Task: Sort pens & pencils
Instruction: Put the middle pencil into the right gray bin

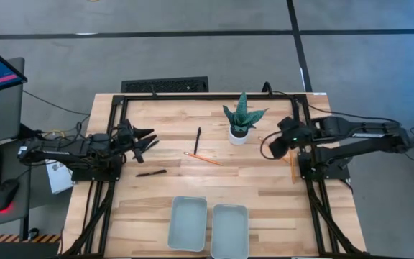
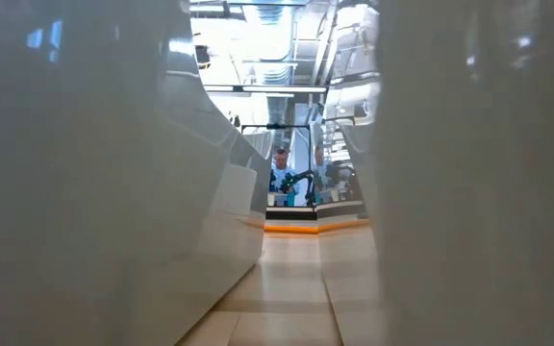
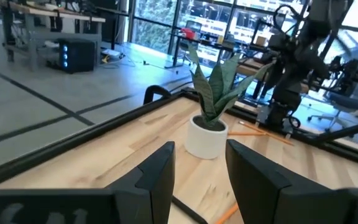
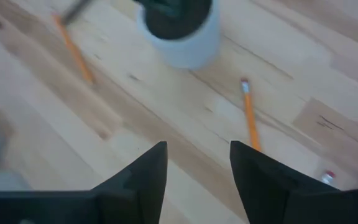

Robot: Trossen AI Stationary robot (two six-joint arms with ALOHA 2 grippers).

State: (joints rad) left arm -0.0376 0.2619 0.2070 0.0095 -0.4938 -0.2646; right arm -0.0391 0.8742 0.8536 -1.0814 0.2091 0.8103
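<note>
The left gripper (image 1: 148,141) hovered at the tabletop's (image 1: 264,187) left side, fingers parted and empty. The right gripper (image 1: 277,147) hung beside the potted plant (image 1: 241,121), jaws apart, holding nothing. One pen (image 1: 198,140) lay mid-table near a pencil (image 1: 203,158), another pen (image 1: 151,173) nearer the left arm. A second pencil (image 4: 250,116) lay beneath the right gripper. Two trays (image 1: 188,223) sat empty at the front edge.

- Left end effector (image 3: 199,180): two dark fingers parted, nothing between them, above the wooden bench (image 3: 135,146).
- White pot (image 3: 205,137) with a green spiky plant, upright beyond the fingers.
- Orange pencils (image 3: 263,132) lying near the right arm's base (image 3: 278,112).
</note>
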